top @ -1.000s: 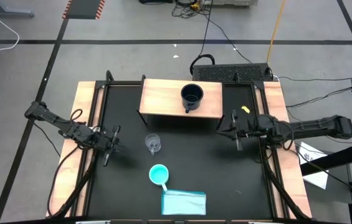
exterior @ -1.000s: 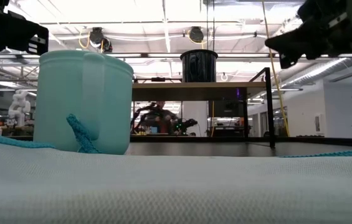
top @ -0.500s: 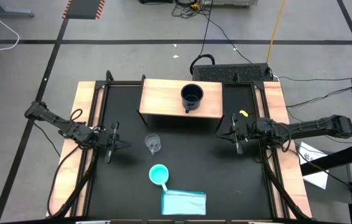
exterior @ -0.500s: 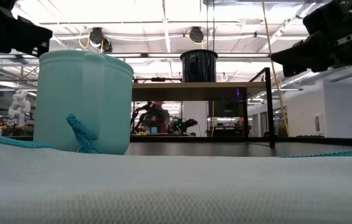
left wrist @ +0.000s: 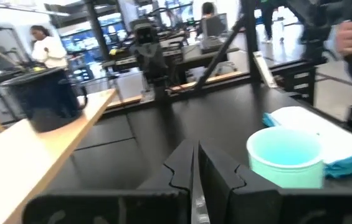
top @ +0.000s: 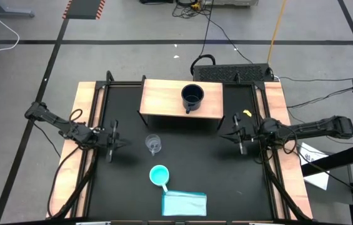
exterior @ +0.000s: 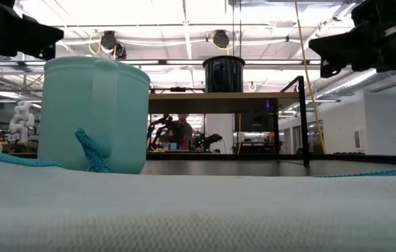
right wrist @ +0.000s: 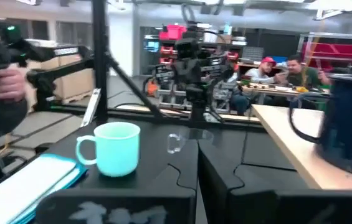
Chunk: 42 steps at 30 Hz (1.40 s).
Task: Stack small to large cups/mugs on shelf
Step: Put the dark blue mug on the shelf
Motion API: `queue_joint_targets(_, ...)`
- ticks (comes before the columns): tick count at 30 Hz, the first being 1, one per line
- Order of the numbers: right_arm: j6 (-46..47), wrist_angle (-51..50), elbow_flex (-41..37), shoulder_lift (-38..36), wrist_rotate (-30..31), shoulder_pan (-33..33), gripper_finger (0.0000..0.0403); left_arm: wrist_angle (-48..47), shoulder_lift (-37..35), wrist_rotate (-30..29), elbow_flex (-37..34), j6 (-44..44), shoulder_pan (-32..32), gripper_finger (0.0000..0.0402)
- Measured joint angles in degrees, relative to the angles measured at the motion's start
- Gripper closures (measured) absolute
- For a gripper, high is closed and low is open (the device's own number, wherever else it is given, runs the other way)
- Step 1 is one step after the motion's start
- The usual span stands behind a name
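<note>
The dark navy mug stands upright on the light-wood shelf at the table's far side, and also shows in the low view. The small clear glass cup stands on the black table in front of the shelf. The turquoise mug stands nearer, touching the folded light blue cloth. My left gripper is shut and empty, above the table to the left of the glass cup. My right gripper is shut and empty, near the shelf's right end.
Wooden strips edge the black table on both sides. The shelf has dark legs with open room beneath it. Cables and a dark box lie behind the table. People show in the room beyond in both wrist views.
My left gripper has rolled about its wrist and edged a little toward the glass cup. My right gripper has shifted slightly toward the table's near edge. The mugs, the cup and the cloth have stayed where they were.
</note>
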Motion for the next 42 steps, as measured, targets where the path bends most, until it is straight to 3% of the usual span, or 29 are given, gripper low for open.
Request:
queue_joint_targets(6,-2.2,-0.3,-0.1,0.1,-0.4,0.0,0.0403,0.0,0.0,-10.9,0.0,-1.7,0.0,0.0373)
queue_joint_targets(14,-1.2,-1.3,-0.2,0.1,-0.4,0.0,0.0403,1.3,0.0,-15.0,0.0,-3.8,0.5,0.0373)
queue_joint_targets(22,-0.9,-1.3,-0.2,0.1,-0.4,0.0,0.0403,9.1,0.0,-17.9,0.0,-6.6,6.4,0.0373)
queue_joint_targets(30,-0.6,-1.6,-0.2,0.1,-0.4,0.0,0.0403,10.1,3.9,-7.0,6.0,-6.7,14.8,0.0373)
queue_joint_targets(36,-0.6,-3.1,-0.2,0.1,-0.4,0.0,0.0403,7.0,12.6,0.2,14.6,-4.9,20.8,0.0373)
queue_joint_targets(42,-0.6,-3.3,-0.2,0.1,-0.4,0.0,0.0403,2.8,22.5,12.4,23.8,-3.3,28.0,0.0373)
